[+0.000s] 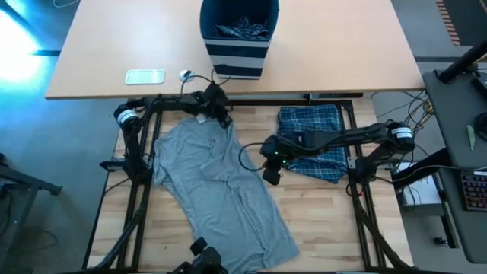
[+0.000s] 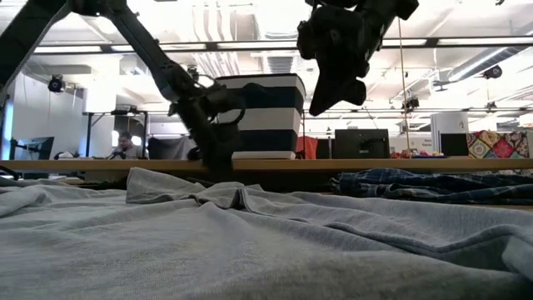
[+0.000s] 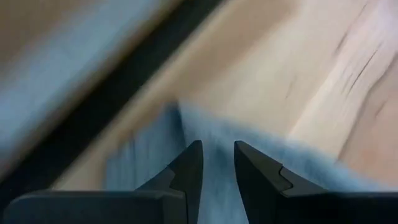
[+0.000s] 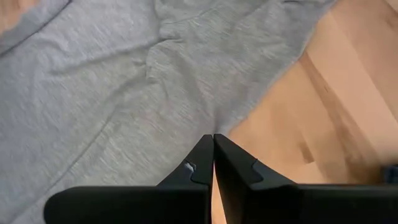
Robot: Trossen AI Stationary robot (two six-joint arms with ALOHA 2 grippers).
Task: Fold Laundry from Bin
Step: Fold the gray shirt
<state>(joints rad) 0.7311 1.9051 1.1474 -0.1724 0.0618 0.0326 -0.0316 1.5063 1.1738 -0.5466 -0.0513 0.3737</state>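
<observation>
A grey T-shirt point(image 1: 221, 190) lies spread on the wooden table, running from the far middle toward the near edge. My left gripper point(image 1: 217, 113) is at the shirt's far end, its fingers a little apart with grey cloth point(image 3: 211, 124) between them. My right gripper point(image 1: 272, 176) hangs shut above the shirt's right edge and touches nothing; the right wrist view shows it point(image 4: 213, 138) clear over the cloth. A folded blue plaid garment point(image 1: 316, 144) lies flat at the right. The striped navy bin point(image 1: 238, 53) stands beyond the table with dark laundry point(image 1: 242, 30) inside. My left gripper has the grey T-shirt's far edge point(image 3: 214, 134) between its two fingers, coming slanting down from the table's left far side. The wrist view is blurred, so I cannot tell how many layers it holds. The rest of the shirt lies on the table.
A flat pale device point(image 1: 144, 76) and a small white object point(image 1: 185, 74) lie on the far desk beside the bin. Black frame rails point(image 1: 137, 190) border the table left and right. Bare wood point(image 1: 327, 221) shows at the near right.
</observation>
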